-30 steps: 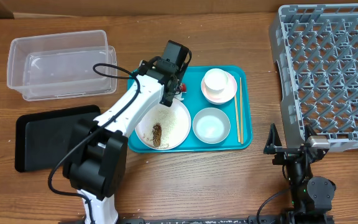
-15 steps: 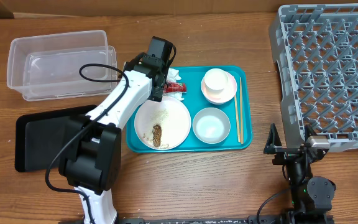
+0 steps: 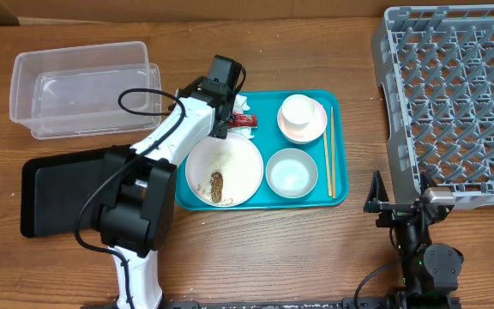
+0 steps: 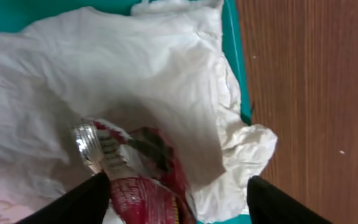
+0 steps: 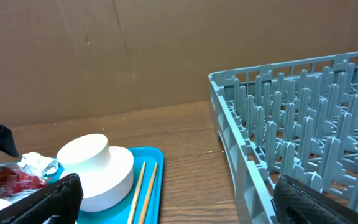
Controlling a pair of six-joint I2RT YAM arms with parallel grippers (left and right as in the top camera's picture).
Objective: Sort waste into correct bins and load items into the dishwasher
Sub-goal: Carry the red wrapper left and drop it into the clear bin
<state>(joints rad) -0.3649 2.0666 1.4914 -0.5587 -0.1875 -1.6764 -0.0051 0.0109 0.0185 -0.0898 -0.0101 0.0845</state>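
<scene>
**Q:** Left tool [image 4: 178, 186], as shown?
**A:** It is lowered over the far left corner of the teal tray [image 3: 340, 154]. Its jaws stand apart, one on either side of the small red wrapper [image 4: 138, 186], and nothing is gripped. The wrapper lies on the crumpled white napkin [image 4: 135, 68] in that same corner, close against one finger [image 4: 86, 199].

**Q:** Right tool [image 5: 179, 193]?
**A:** Spread wide and empty, high over the table [image 3: 273, 249], off the teal tray's near right corner.

**Q:** Contents of the teal tray?
**A:** The white plate [image 3: 245, 159] sits at near left and bears loose rice and a brown lump [image 3: 217, 184]. The grey-blue bowl [image 3: 292, 172] is just right of the plate. The white cup [image 3: 300, 110] sits on its pink saucer [image 3: 303, 135] at far right. The chopsticks [image 3: 328, 163] lie together along the right rim.

**Q:** Items off the teal tray?
**A:** The clear tub [image 3: 84, 51] stands to its far left, apart from it. The black tray [image 3: 45, 197] lies to its near left, partly under the left arm. The grey dish rack [image 3: 453, 94] stands to its right, not touching it
</scene>
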